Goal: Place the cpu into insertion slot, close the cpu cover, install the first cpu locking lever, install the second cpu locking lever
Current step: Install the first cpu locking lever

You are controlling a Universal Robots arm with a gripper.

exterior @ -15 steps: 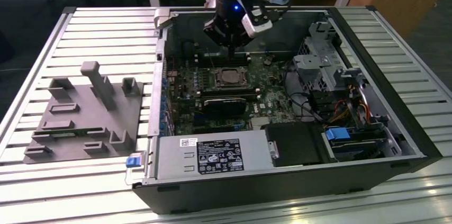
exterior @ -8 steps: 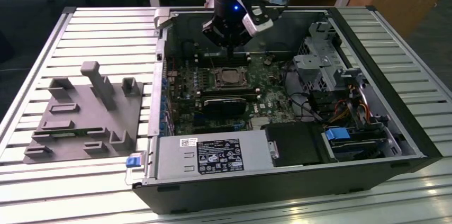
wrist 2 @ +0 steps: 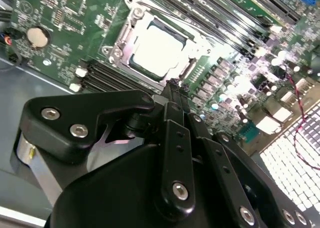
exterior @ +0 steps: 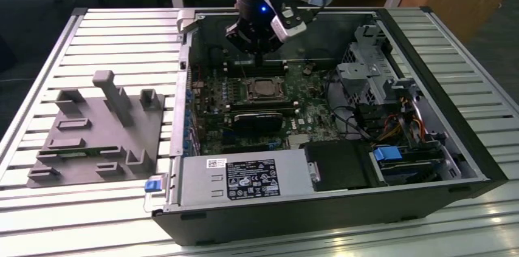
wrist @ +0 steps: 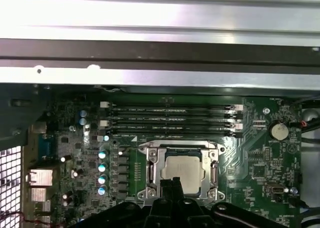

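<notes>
The cpu (wrist: pixel 182 168) lies face up in the insertion slot (wrist 2: pixel 112 53) on the green board, also seen in the exterior view (exterior: pixel 261 89). The silvery cpu cover (wrist: pixel 151 163) lies flat around it, so the pale face shows through its window. My gripper (wrist 2: pixel 175 85) hovers just above the socket's edge with its two black fingers pressed together and nothing between them. In the exterior view the gripper (exterior: pixel 257 59) hangs over the memory slots, just behind the socket. I cannot tell how the locking levers stand.
The open computer case (exterior: pixel 478 166) lies on a slatted table. A grey fixture (exterior: pixel 97 129) with posts sits at the exterior view's left. A power supply (exterior: pixel 243 178) is in front, a drive cage (exterior: pixel 369 75) and cables (exterior: pixel 389 129) at the right, and memory slots (wrist: pixel 170 120) behind the socket.
</notes>
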